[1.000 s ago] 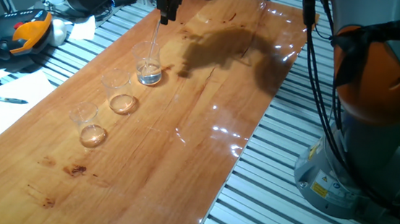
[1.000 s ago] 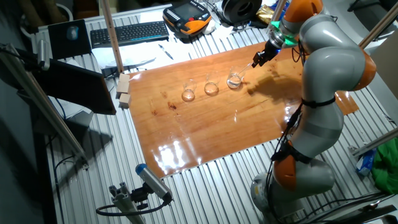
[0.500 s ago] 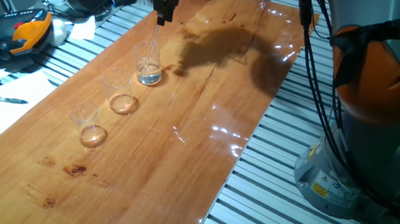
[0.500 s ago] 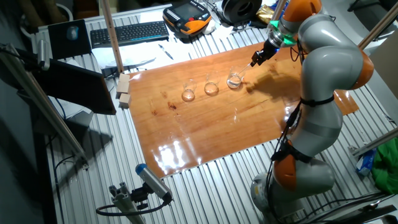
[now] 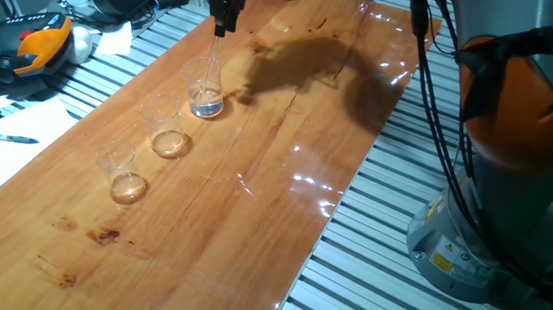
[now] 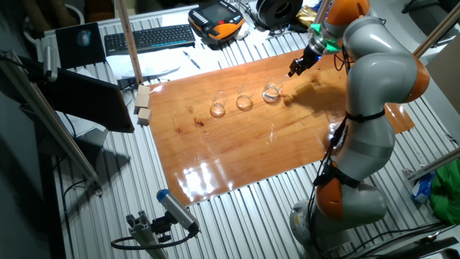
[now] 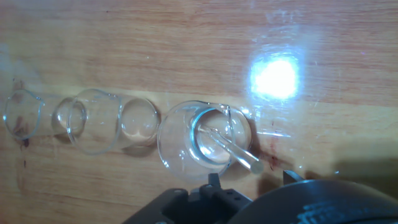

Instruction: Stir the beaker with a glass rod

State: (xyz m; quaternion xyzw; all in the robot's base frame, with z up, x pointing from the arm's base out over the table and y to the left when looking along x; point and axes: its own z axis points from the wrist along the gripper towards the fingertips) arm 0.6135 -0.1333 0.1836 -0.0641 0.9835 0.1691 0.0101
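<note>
The beaker (image 5: 206, 99) with the colourless bottom stands on the wooden table, the far one of a row of three. It also shows in the other fixed view (image 6: 271, 92) and in the hand view (image 7: 205, 137). The glass rod (image 5: 214, 61) slants down from my gripper (image 5: 220, 30) into this beaker, its lower end near the bottom (image 7: 230, 146). The gripper (image 6: 293, 70) hangs above and just beyond the beaker, part open at the rod's top end. In the hand view only the gripper's (image 7: 249, 179) dark tips show at the bottom edge.
Two amber-bottomed beakers (image 5: 168, 137) (image 5: 126, 182) stand in line nearer the front of the table (image 5: 282, 206). A keyboard (image 6: 147, 37), an orange-black pendant (image 6: 219, 18) and clutter lie beyond the table's left side. The robot base (image 5: 514, 196) stands at the right.
My gripper has shifted slightly to the left over the beaker, carrying the rod's top with it. The rod's lower end stays inside the beaker. The beakers have not moved.
</note>
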